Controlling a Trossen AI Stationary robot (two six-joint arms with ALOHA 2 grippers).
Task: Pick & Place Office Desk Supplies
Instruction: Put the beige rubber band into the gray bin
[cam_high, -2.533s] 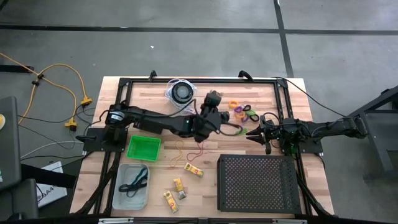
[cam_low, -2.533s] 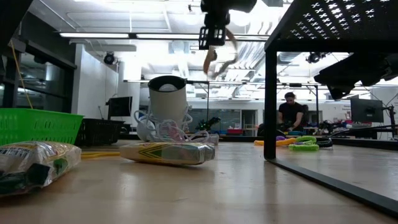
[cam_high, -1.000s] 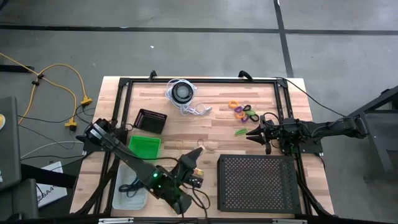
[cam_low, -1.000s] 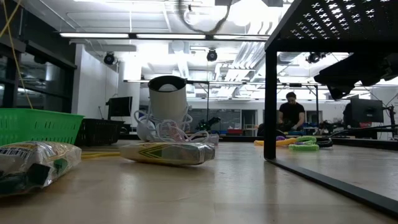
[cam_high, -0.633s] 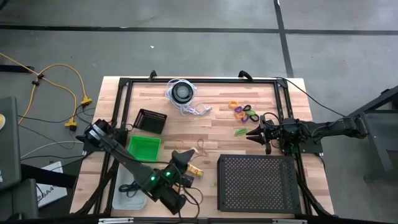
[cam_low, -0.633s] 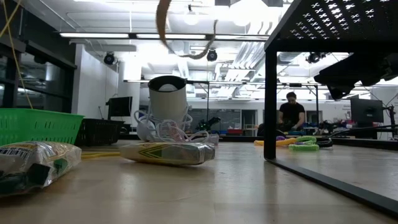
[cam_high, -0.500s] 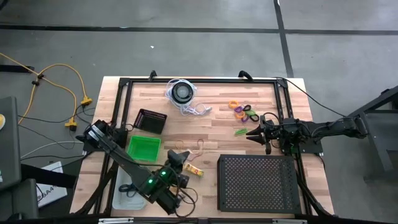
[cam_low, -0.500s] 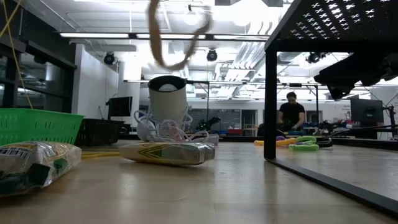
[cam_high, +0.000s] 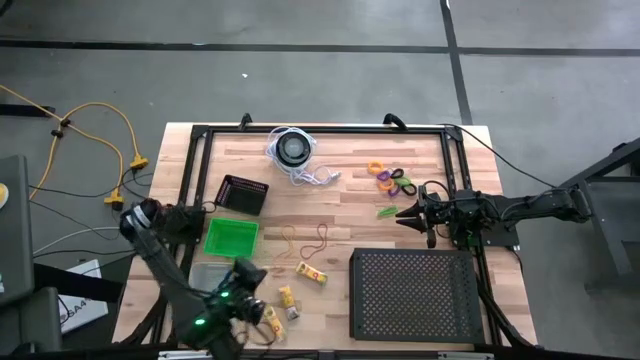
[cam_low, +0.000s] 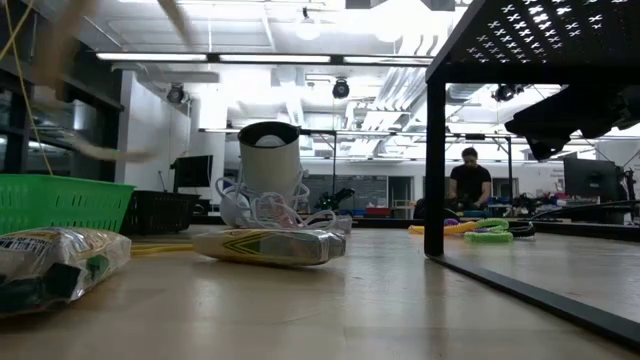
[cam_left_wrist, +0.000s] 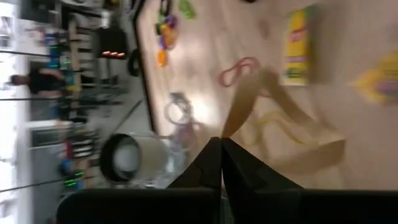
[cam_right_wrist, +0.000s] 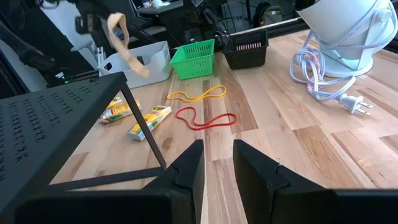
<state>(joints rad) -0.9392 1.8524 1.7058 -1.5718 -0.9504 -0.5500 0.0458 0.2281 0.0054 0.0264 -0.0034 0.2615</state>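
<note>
My left gripper (cam_high: 247, 268) hangs above the table near the clear bin (cam_high: 205, 280), shut on a tan rubber band (cam_right_wrist: 122, 36). A yellow band (cam_high: 287, 238) and a red band (cam_high: 318, 238) lie flat on the wood, with three yellow packets (cam_high: 311, 272) near them. Small coloured rings (cam_high: 390, 178) lie at the far right. My right gripper (cam_high: 408, 213) waits beside them, its fingers apart with nothing between them. My left gripper pinches the tan rubber band between its two shut fingertips, at one end of the loop (cam_left_wrist: 232, 124). The rest of the band hangs slack below the fingers (cam_right_wrist: 127, 56), lifted clear of the table.
A green basket (cam_high: 231, 238) and a black basket (cam_high: 241, 193) stand at the left. The white lamp with its white cord (cam_high: 293, 148) is at the far side. A large black perforated tray (cam_high: 413, 292) fills the near right.
My left gripper has swung toward the table's near edge, from over the middle to the clear bin, turning as it went. It stays shut on the tan band, which has swung loosely beneath it.
</note>
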